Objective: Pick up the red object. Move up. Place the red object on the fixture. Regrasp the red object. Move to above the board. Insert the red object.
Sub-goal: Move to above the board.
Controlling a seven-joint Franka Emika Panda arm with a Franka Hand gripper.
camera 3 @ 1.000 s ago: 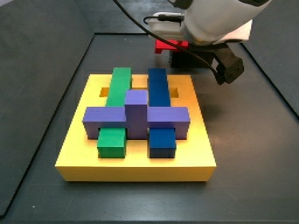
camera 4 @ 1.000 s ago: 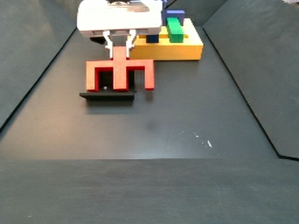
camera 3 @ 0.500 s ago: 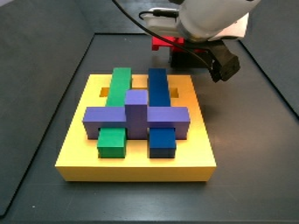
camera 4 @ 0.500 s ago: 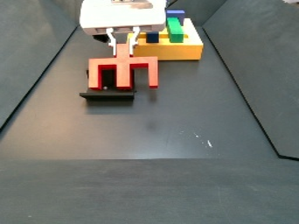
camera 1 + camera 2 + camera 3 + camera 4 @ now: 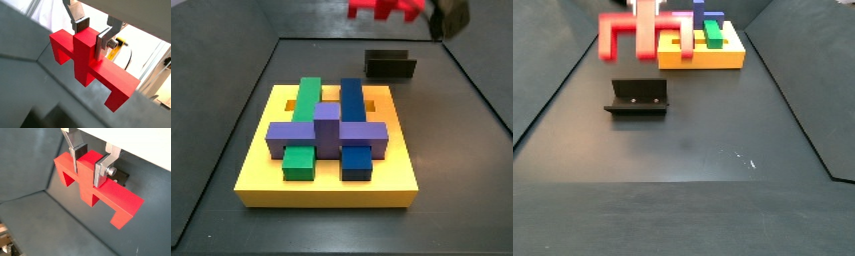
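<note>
- While the hand [image 5: 90,164] sits high above the tabletop [image 5: 700,150], its silver fingers [image 5: 81,25] are clamped on the central stub of the red object [image 5: 85,60]; both wrist views show the pads pressed against the stub from either side.
- Red object is off the tabletop, carried in the air with its prongs pointing down in a side view [image 5: 644,32]; it is blurred there, and only its lower edge shows at the frame top in a side view [image 5: 385,8].
- Fixture [image 5: 636,96] stands empty on the tabletop, below the red object and apart from it; also seen in a side view [image 5: 390,65] just beyond the board.
- Board [image 5: 326,180] lies flat on the tabletop carrying the green block [image 5: 306,105], the blue block [image 5: 353,108] and the purple block [image 5: 325,133] seated crosswise over them.
- In a side view the board [image 5: 700,55] sits toward the far edge of the tabletop, near the fixture but not touching.
</note>
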